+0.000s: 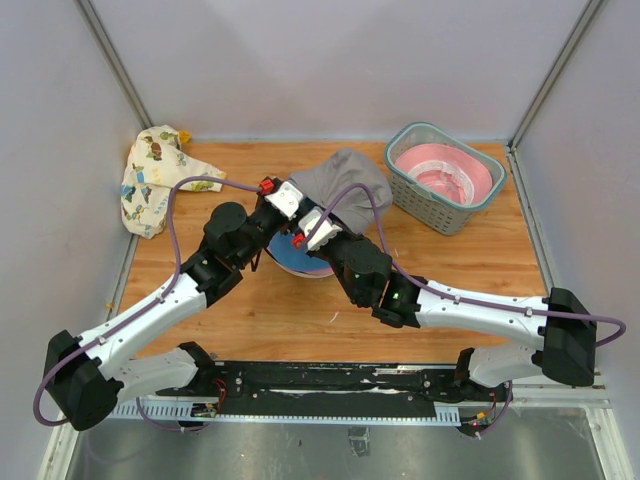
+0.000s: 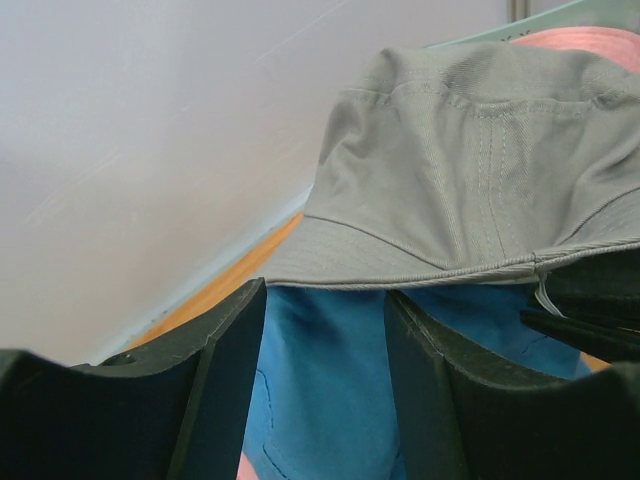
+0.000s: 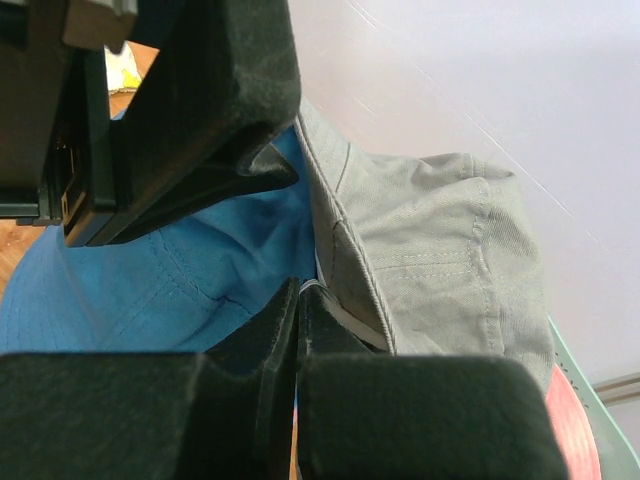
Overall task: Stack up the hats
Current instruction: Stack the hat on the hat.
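On the table, a basket (far right) holds a pink hat.

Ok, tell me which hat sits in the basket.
The pink hat, inside the basket; the grey hat, blue hat and patterned hat are outside it.

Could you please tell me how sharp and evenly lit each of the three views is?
Top external: even light, sharp throughout, faint shadows on the table. Left wrist: the grey hat is crisp down to its weave; the left gripper is dark and slightly soft. Right wrist: the right gripper, shut on the hat's brim, is a dark, soft-edged mass; the wall is washed out.
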Available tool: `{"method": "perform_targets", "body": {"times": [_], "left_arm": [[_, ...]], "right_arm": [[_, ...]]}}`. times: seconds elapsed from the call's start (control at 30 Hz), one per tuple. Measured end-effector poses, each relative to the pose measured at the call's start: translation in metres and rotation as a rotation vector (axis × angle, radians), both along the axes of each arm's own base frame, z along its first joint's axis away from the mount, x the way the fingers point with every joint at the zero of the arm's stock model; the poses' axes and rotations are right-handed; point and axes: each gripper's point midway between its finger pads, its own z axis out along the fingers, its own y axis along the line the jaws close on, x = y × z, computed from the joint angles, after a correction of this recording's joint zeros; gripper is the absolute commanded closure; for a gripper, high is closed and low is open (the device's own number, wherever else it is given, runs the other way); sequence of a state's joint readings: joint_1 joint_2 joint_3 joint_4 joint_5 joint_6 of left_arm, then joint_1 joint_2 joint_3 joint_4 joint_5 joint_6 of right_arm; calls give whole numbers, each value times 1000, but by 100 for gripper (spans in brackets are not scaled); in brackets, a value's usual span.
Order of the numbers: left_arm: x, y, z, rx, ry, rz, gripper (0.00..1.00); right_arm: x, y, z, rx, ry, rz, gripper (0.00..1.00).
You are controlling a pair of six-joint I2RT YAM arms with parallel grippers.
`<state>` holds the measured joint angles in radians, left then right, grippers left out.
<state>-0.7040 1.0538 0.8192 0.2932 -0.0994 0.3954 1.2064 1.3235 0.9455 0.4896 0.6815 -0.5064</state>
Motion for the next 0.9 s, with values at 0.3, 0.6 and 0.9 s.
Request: {"method": "perform_targets", "body": {"times": [0.3, 0.6, 0.9], "left_arm": [[4, -5, 1, 69, -46, -21, 39], [8, -12, 7, 109, -86, -43, 39], [8, -9, 14, 126, -124, -35, 29]], "right_arm": [[0, 0, 0, -12, -7, 0, 100], [0, 0, 2, -9, -11, 0, 99], [0, 0, 2, -7, -12, 0, 99]]}}
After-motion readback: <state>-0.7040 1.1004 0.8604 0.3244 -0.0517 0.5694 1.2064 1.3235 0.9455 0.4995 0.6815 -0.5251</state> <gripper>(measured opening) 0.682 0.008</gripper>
